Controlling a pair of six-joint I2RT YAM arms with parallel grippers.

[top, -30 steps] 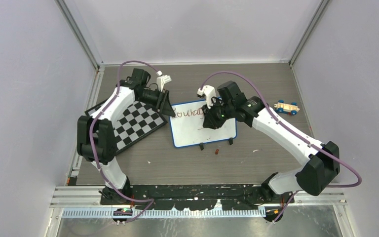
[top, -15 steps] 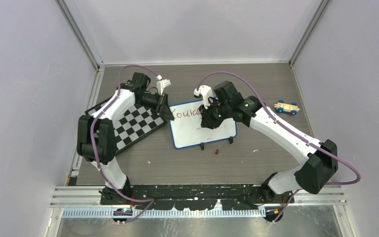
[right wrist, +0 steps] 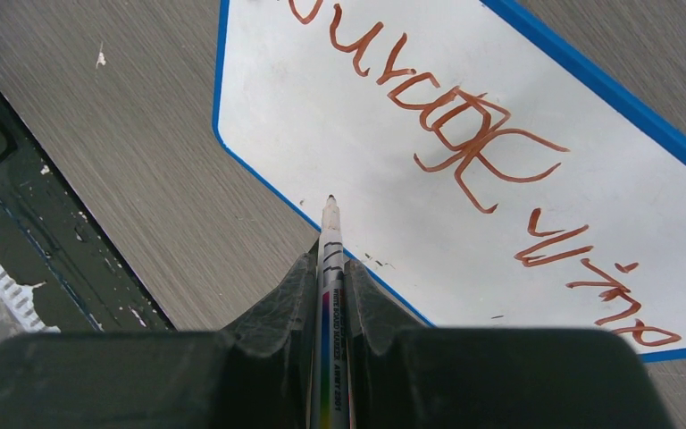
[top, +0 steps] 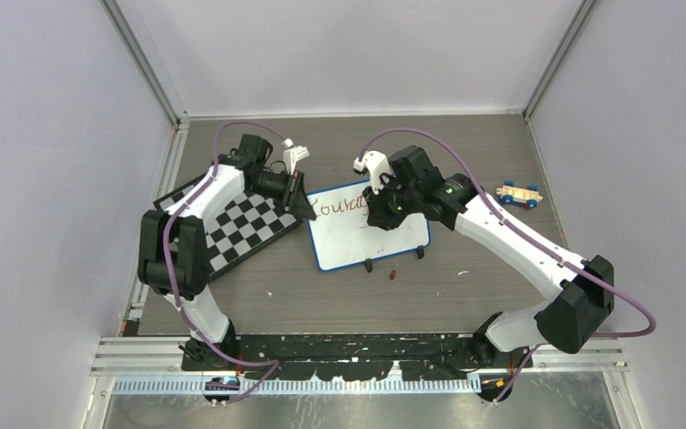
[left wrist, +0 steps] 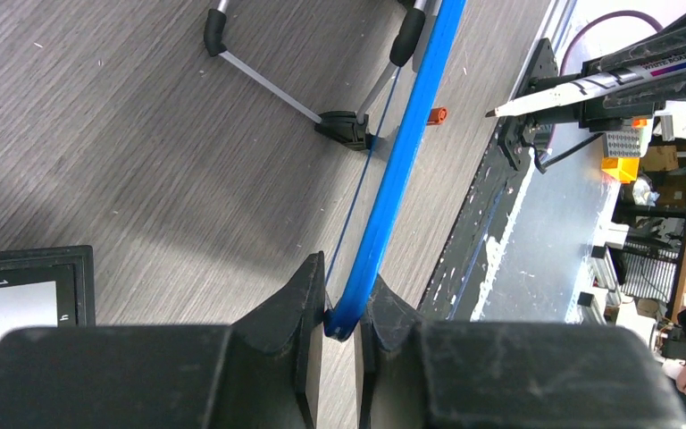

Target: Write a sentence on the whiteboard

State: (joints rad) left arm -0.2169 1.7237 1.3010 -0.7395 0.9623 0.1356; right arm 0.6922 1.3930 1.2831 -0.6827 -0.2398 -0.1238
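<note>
Left wrist: left gripper [left wrist: 340,308] tight on whiteboard [left wrist: 401,154]

Glossy whiteboard [right wrist: 322,134], matt wood-grain table [top: 464,295]

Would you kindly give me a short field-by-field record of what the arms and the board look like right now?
Left gripper: shut on the whiteboard, on its blue frame
Right gripper: shut on the marker, tip above the board, contact unclear
Writing: brownish-red words in one line
Nearby: chessboard on the board's left, toy car far right
</note>
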